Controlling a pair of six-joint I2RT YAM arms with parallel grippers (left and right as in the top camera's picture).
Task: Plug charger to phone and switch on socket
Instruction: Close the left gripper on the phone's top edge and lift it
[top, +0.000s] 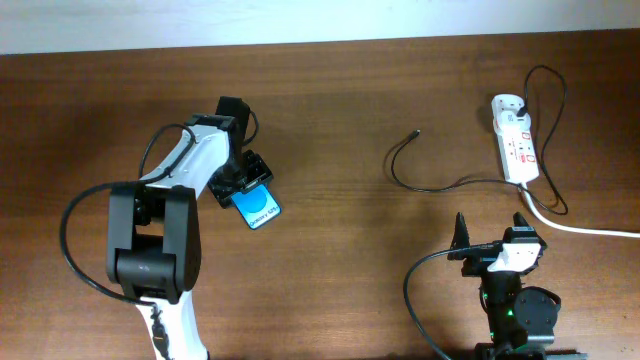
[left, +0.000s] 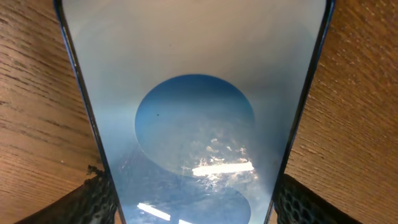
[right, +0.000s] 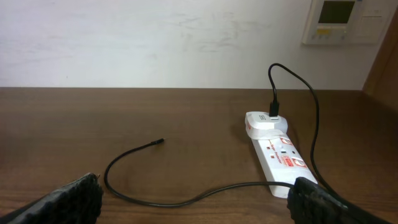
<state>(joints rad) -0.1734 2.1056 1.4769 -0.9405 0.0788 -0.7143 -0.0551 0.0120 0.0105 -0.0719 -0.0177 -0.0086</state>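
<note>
At the tabletop's (top: 330, 90) left, the left pincer (top: 248, 190) clamps the slim, probably slippery phone (top: 260, 209) by its long edges; the limp charger (top: 400, 172), best gripped just behind its plug tip (top: 416, 132), lies right of centre beyond the open right pincer (top: 491, 232).

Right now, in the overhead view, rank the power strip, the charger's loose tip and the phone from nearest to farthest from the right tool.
1. Power strip, just ahead of the right tool, on the right side.
2. Charger's loose tip, farther back, toward the middle.
3. Phone, far across on the left side.
</note>
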